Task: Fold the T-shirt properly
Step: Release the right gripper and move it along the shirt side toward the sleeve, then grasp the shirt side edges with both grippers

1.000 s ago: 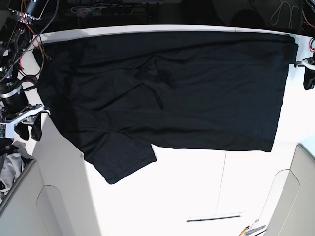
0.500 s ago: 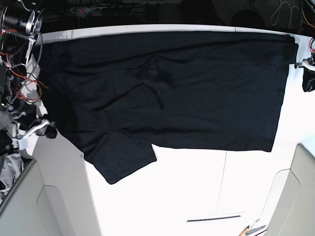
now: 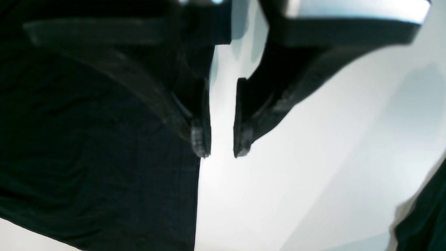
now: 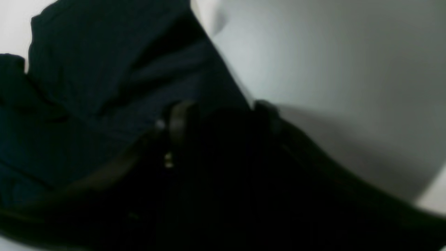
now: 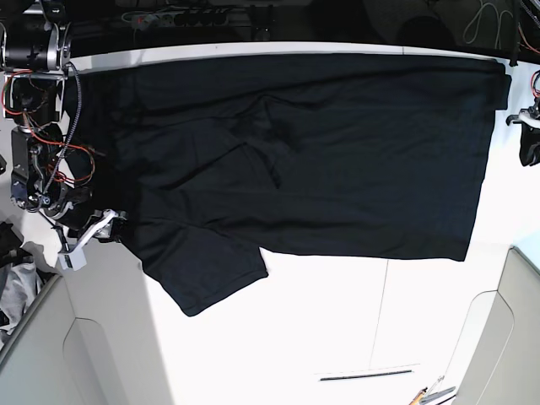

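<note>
Black fabric: the T-shirt (image 5: 304,152) lies spread across the white table (image 5: 337,321), reaching from the far edge down to about the middle, with soft creases near its centre.
Sleeve: one short sleeve (image 5: 211,274) juts toward the near side on the base view's left, flat on the table.
Left gripper (image 3: 221,139): at the base view's right edge, just off the shirt's side hem; the wrist view shows its two dark fingers (image 3: 200,136) a narrow gap apart with bare white table between them, nothing held. One finger sits over the cloth's edge, the other over the table.
Right gripper (image 5: 105,226): at the shirt's edge on the base view's left, beside the sleeve. Its wrist view is dark and blurred; the fingers merge with the black cloth, so whether they are parted or gripping cannot be told.
Cloth pile (image 5: 15,291): grey-white cloth at the base view's left edge, off the table.
</note>
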### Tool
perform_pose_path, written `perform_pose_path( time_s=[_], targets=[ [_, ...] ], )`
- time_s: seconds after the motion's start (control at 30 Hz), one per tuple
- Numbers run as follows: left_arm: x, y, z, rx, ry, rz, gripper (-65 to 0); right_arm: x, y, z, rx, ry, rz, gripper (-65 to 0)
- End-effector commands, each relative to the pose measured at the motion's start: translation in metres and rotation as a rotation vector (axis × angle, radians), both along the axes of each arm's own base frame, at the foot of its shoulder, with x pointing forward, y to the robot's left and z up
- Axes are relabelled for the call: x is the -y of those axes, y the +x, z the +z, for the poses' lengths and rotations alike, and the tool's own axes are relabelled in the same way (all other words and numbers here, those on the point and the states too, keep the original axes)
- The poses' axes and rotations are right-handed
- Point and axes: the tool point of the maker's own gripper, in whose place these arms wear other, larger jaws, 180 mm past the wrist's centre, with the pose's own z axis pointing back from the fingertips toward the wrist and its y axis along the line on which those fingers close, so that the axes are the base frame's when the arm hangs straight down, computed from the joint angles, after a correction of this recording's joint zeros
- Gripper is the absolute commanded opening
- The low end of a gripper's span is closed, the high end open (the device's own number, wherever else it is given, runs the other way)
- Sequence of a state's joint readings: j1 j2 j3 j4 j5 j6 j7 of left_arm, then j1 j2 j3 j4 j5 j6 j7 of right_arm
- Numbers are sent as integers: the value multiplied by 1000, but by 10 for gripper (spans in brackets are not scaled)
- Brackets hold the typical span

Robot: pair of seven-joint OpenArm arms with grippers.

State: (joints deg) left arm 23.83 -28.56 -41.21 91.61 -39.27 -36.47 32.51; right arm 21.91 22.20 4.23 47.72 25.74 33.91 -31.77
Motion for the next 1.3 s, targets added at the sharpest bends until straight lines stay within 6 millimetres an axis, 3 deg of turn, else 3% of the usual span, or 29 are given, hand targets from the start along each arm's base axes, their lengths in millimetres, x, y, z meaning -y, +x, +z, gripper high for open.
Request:
perform_pose_path(
  time_s=[0.0, 0.07, 0.13, 0.23, 0.43, 0.63, 0.9, 1.1, 1.27],
  targets=[
    [-3, 9, 19, 60, 23, -15, -498, 5, -8, -7, -57, -45, 21, -501],
    [-3, 11, 22, 81, 25, -14, -498, 4, -7, -6, -54, -36, 18, -642],
    [-4, 17, 28, 111, 36, -15, -479, 2, -6, -5, -32, -8, 4, -650],
    [-6, 31, 35, 128, 73, -17, -387, 2, -3, -2, 15, 11, -17, -650],
    [-7, 72, 41, 176, 58, 17, -379, -5, -2, -3, 19, 24, -18, -650],
    [2, 122, 10, 120, -59, 60, -379, -13, -2, -4, 20, 39, -13, -650],
    [-3, 177, -34, 13, -235, 150, -379, -13, -2, -4, 20, 38, -13, -650],
    [-4, 199, -47, -1, -368, 226, -379, -13, -1, -4, 20, 38, -14, -650],
    [4, 201, -58, -20, -414, 229, -379, -13, -1, -4, 20, 38, -14, -650]
  ],
)
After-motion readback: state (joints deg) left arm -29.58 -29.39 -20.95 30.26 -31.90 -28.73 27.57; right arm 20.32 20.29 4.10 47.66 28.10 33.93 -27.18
